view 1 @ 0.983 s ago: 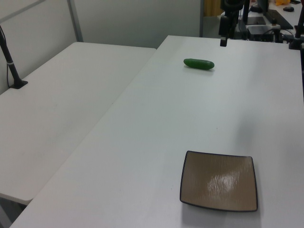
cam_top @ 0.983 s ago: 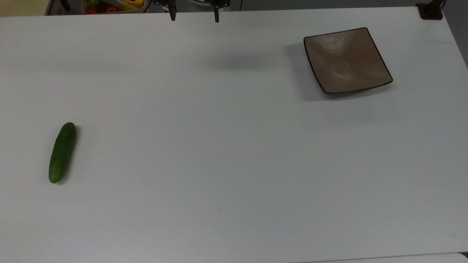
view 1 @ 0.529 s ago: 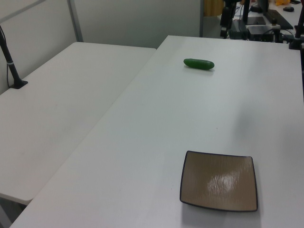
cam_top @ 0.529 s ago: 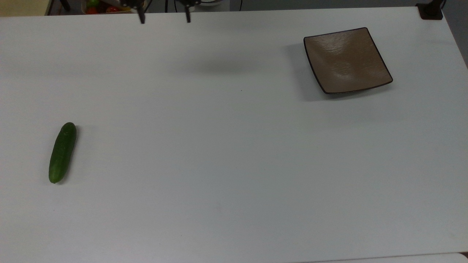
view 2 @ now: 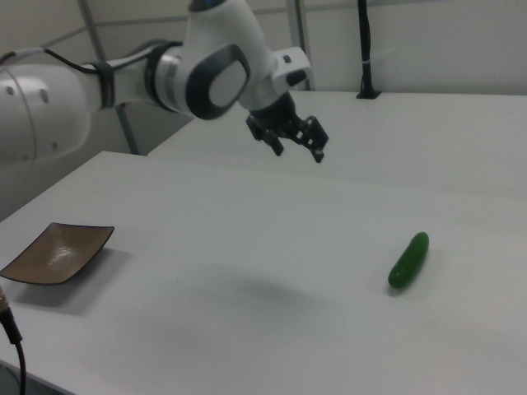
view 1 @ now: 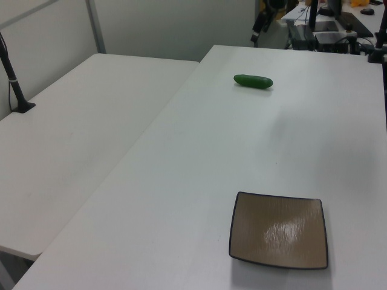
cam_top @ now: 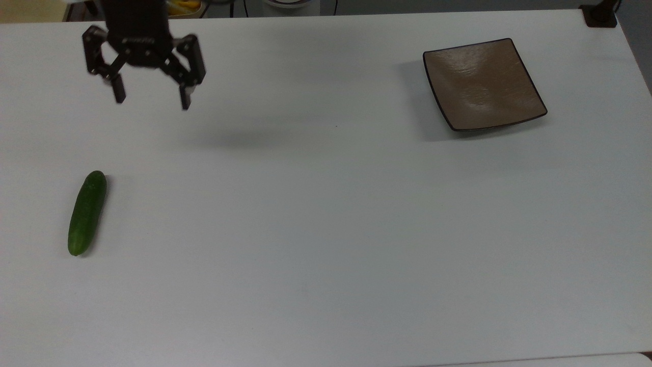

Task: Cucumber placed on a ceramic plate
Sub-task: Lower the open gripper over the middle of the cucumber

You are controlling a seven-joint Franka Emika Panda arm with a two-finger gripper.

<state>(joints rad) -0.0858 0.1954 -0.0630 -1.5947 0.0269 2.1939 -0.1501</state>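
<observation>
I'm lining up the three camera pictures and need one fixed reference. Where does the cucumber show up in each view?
Top view: the cucumber lies at the top view's far left, lengthwise up and down.
Left view: it lies near the table's far end, upper centre.
Right view: it lies at the right view's right, on the table.
Shared landmark: the brown square plate, across the table from it.

Bare table (cam_top: 326, 229) all round cucumber (cam_top: 87, 212); plate (cam_top: 484, 84) well apart
</observation>
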